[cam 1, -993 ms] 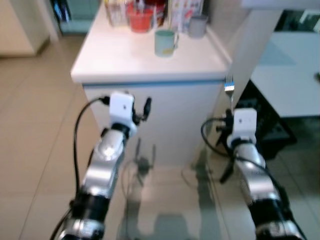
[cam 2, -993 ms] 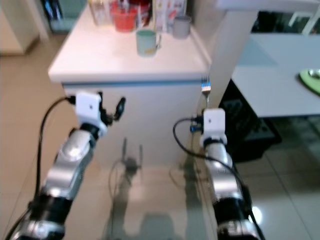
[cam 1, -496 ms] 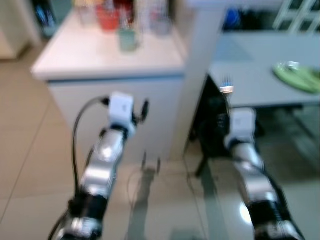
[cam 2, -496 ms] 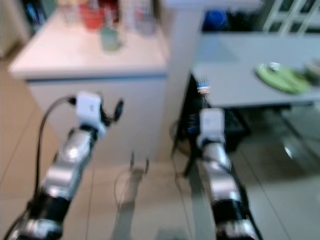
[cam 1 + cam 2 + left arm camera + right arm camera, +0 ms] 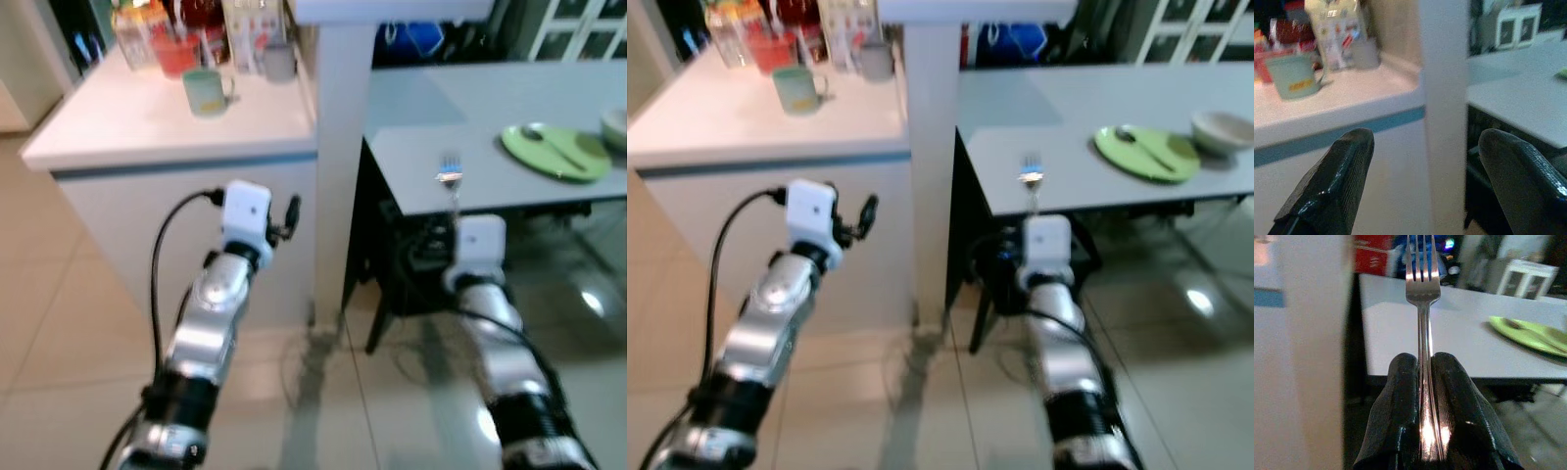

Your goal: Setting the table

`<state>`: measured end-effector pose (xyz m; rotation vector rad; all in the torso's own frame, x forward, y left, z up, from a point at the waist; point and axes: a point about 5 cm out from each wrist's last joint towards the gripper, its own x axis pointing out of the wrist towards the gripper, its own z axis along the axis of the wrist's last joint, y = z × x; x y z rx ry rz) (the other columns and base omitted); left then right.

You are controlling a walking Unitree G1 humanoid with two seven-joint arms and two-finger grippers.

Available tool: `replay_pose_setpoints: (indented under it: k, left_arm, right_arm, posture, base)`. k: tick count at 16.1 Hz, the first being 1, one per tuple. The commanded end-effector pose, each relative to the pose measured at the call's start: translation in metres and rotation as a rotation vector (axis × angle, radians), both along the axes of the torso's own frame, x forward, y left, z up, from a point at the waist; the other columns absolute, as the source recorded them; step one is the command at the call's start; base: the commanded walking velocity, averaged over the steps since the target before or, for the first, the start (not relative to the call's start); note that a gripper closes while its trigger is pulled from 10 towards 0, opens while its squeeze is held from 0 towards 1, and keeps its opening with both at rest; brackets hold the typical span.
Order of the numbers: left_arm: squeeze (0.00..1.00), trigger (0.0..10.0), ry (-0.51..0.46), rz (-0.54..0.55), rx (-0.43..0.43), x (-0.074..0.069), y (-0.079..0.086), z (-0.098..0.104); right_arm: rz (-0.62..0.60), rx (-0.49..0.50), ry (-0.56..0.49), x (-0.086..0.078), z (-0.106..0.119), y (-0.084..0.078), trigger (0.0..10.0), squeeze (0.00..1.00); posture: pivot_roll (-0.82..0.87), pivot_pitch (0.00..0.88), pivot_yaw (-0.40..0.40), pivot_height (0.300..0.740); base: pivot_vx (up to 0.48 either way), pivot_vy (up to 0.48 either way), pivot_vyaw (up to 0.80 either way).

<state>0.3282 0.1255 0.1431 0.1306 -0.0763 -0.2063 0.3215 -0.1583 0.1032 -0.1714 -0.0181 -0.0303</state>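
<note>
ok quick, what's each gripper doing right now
left gripper: open, holding nothing
right gripper: shut on the fork, prongs up

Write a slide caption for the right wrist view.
Right gripper clamps an upright fork, facing the grey table.

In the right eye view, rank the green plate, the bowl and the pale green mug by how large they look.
1. green plate, clearly the widest.
2. bowl and pale green mug look much alike; they stand at different distances from the camera, so I won't rank them.
</note>
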Motion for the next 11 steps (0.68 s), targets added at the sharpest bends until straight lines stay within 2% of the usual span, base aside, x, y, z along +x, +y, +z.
replay_pose_setpoints:
  k: [1, 11]
  left_arm:
    - [0.00, 10.0, 0.001, 0.001, 0.010, 0.0010, -0.0033, 0.0004]
    - [0.00, 10.0, -0.003, 0.009, 0.005, 0.0034, -0.0046, 0.0003]
  right_arm:
    - [-0.022, -0.008, -0.011, -0.0001, 0.0033, -0.0094, 0.0, 0.00]
    - [-0.020, -0.012, -0.013, 0.0011, 0.0038, -0.0109, 0.0, 0.00]
  posture:
    - [-0.02, 0.000, 0.009, 0.740]
    - [-0.02, 0.000, 0.006, 0.740]
  base:
    - [0.000, 0.000, 0.00]
    - [0.000, 0.000, 0.00]
